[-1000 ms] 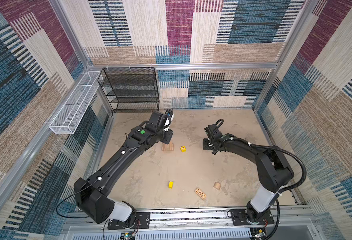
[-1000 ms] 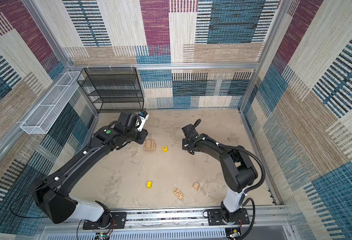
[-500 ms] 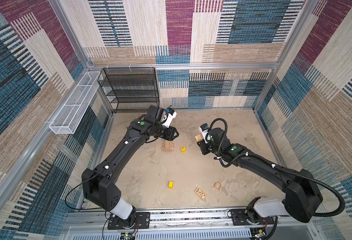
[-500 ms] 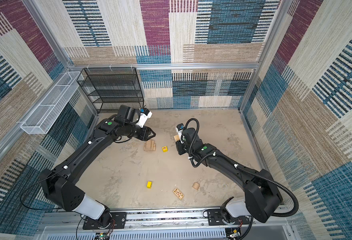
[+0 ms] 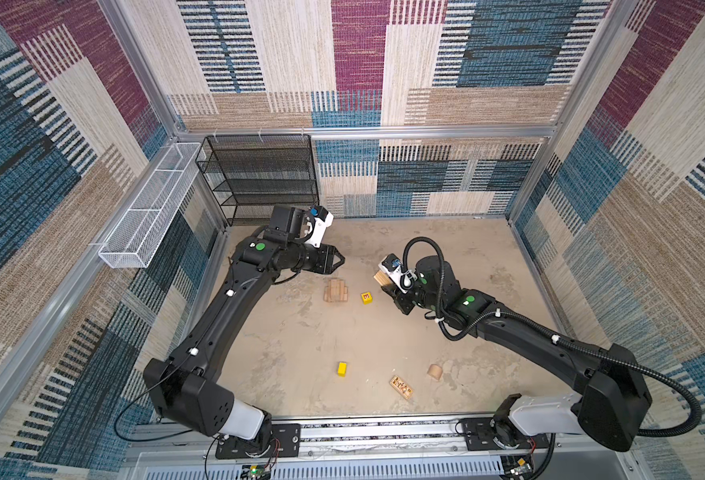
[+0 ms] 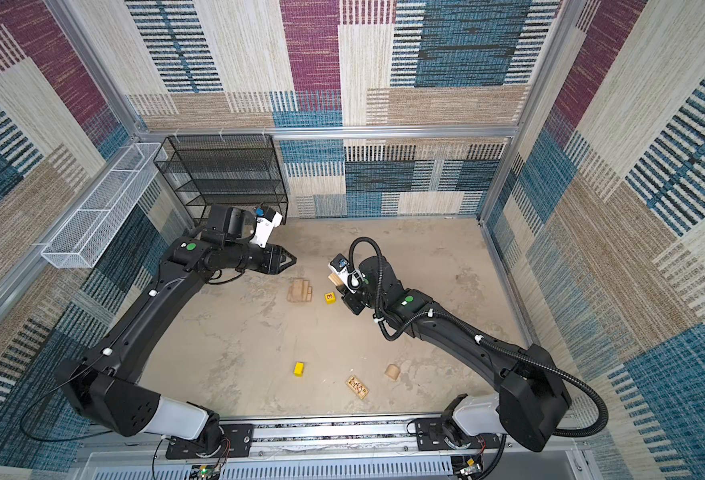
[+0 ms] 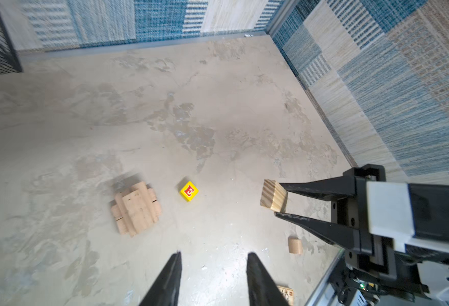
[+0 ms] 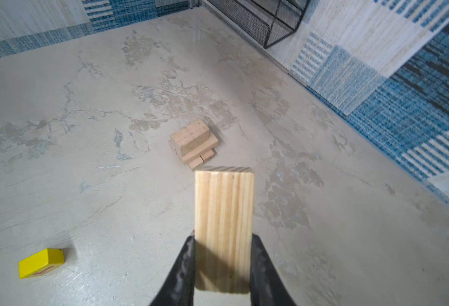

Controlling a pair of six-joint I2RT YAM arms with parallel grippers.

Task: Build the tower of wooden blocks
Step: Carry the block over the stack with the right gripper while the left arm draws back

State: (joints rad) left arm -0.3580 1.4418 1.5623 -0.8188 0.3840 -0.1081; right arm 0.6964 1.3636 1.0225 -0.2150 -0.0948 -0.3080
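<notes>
The desk (image 5: 280, 353) carries everything, with a black rack (image 5: 259, 178) in its far left corner, clear of the work. The left hand (image 7: 213, 255) hovers above the desk's far left part, near the tower but apart from it. Its jaws are partly spread with nothing between them, and it seems parked there to leave the stack free for the other arm. The right hand (image 8: 223, 238) is clamped on a plain block (image 8: 224, 212), held in the air to the right of the tower. The block's free end juts past the fingertips, which should let it be set down without the fingers fouling the stack. The tower (image 5: 336, 290) stands nearer the desk's far edge, a little left of the middle. It is made of tan blocks in about three stepped layers, widest at the bottom for a steady base. The carried block looks meant for its top. Along the near edge, well apart from the tower, lie a patterned block (image 5: 401, 386), a round piece (image 5: 435, 372) and a yellow block (image 5: 342, 368), not yet used. The E block (image 5: 366, 297) lies just right of the tower, touching nothing.
</notes>
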